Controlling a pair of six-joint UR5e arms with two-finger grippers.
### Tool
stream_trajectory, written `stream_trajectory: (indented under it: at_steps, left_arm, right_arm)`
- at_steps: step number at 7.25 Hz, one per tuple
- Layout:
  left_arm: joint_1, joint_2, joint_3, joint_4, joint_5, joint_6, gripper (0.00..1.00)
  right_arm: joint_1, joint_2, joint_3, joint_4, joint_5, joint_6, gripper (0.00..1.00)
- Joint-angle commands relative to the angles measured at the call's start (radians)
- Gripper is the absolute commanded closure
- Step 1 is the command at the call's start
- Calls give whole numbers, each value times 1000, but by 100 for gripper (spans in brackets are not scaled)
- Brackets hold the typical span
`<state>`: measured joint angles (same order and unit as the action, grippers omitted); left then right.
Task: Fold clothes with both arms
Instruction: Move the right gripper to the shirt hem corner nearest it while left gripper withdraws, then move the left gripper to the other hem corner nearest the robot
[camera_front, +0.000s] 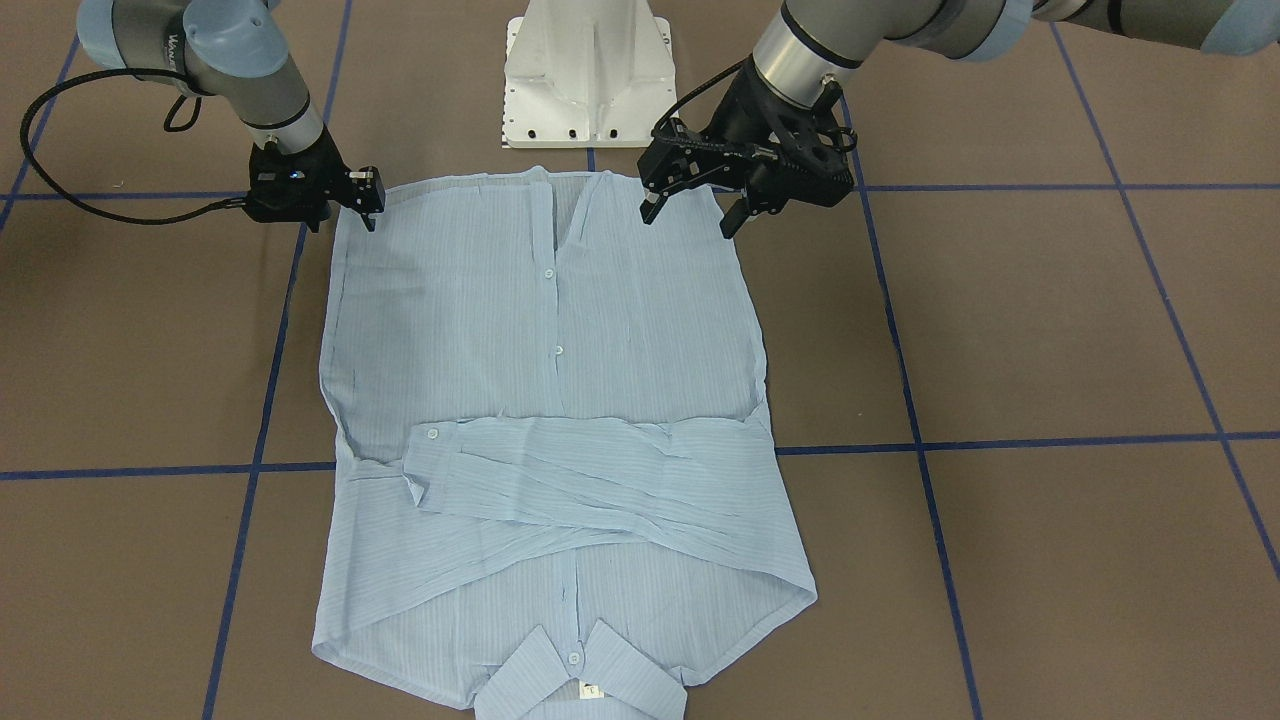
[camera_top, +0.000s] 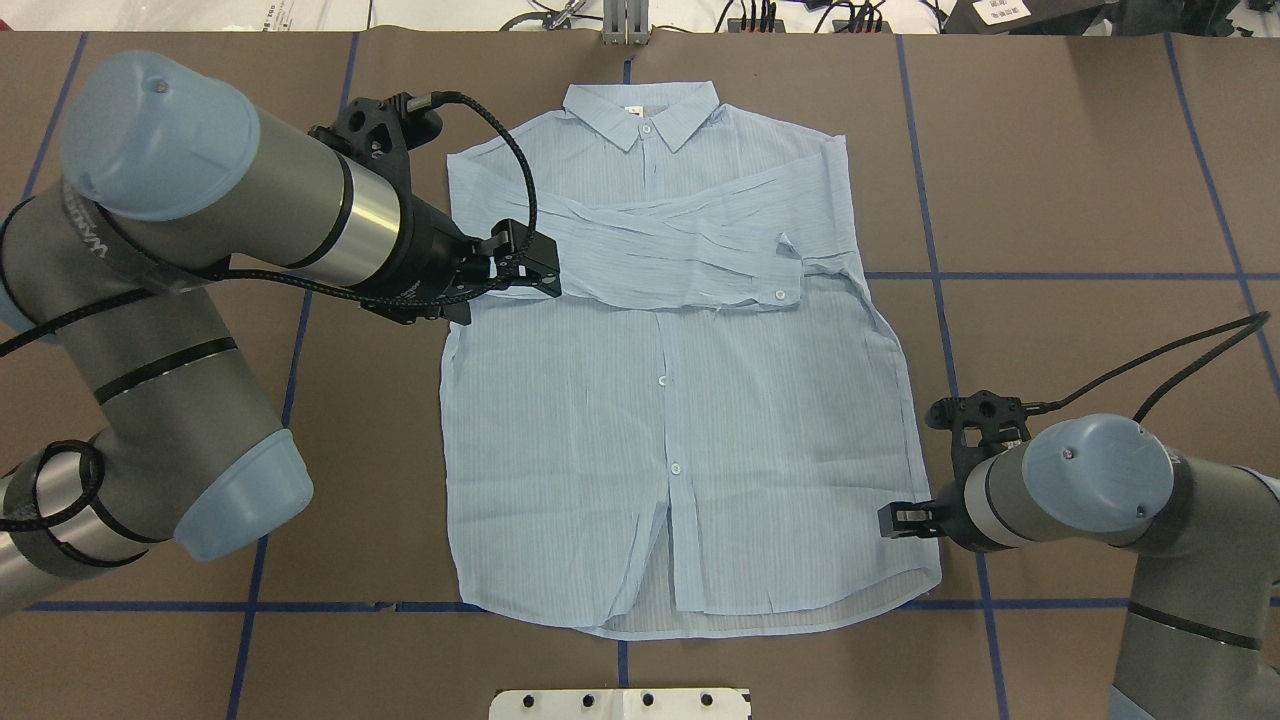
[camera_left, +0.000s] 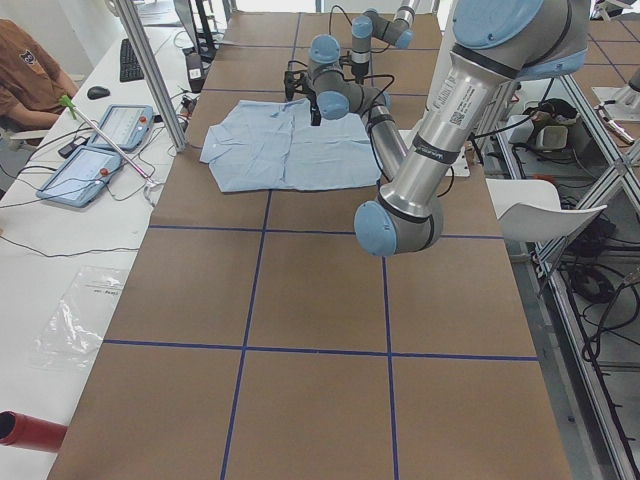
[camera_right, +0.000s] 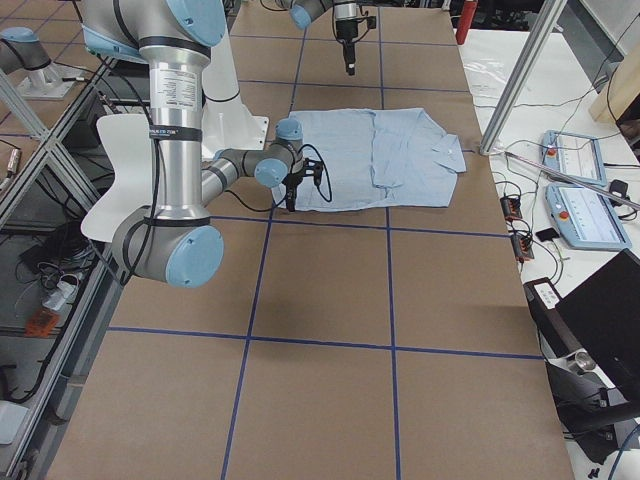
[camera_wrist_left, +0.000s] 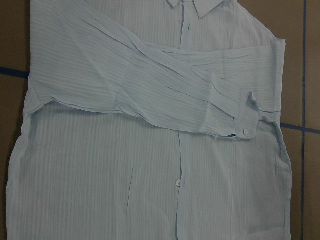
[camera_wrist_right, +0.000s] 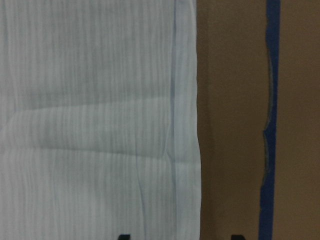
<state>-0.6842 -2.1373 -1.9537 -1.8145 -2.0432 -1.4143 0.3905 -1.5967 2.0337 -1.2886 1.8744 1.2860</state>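
The pale-blue striped shirt (camera_front: 550, 380) lies flat on the brown table, front up and buttoned. Its collar (camera_top: 640, 112) is on the far side from me, and both sleeves are folded across the chest (camera_top: 680, 250). My left gripper (camera_front: 690, 212) is open and empty. It hovers high over the shirt's left side near the folded sleeves (camera_top: 540, 278); its wrist view looks down on the shirt (camera_wrist_left: 150, 150). My right gripper (camera_top: 890, 520) is open and low at the shirt's lower right side edge (camera_front: 372, 215). Its fingertips (camera_wrist_right: 122, 236) straddle that edge (camera_wrist_right: 192, 125).
The white pedestal base (camera_front: 588, 75) stands just behind the hem. Blue tape lines (camera_top: 930, 300) cross the brown table. In the exterior left view an operator (camera_left: 25, 80) and tablets (camera_left: 100, 150) sit beyond the table's far long side.
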Motion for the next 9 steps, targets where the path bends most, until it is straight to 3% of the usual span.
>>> stream_trajectory:
  at_steps: [1, 4, 5, 8, 9]
  left_arm:
    - [0, -3, -2, 1, 0, 0, 1]
    - [0, -4, -2, 0, 0, 0, 1]
    - [0, -3, -2, 0, 1, 2, 1]
    - [2, 0, 4, 0, 6, 2, 1]
    - [2, 3, 6, 0, 6, 2, 1]
  right_arm:
    - [-2, -5, -7, -1, 23, 1, 40]
    - [-4, 0, -23, -1, 32, -2, 45]
    - [-5, 6, -32, -1, 32, -2, 53]
    - [-19, 9, -35, 0, 23, 1, 100]
    - [-19, 9, -33, -1, 19, 3, 100]
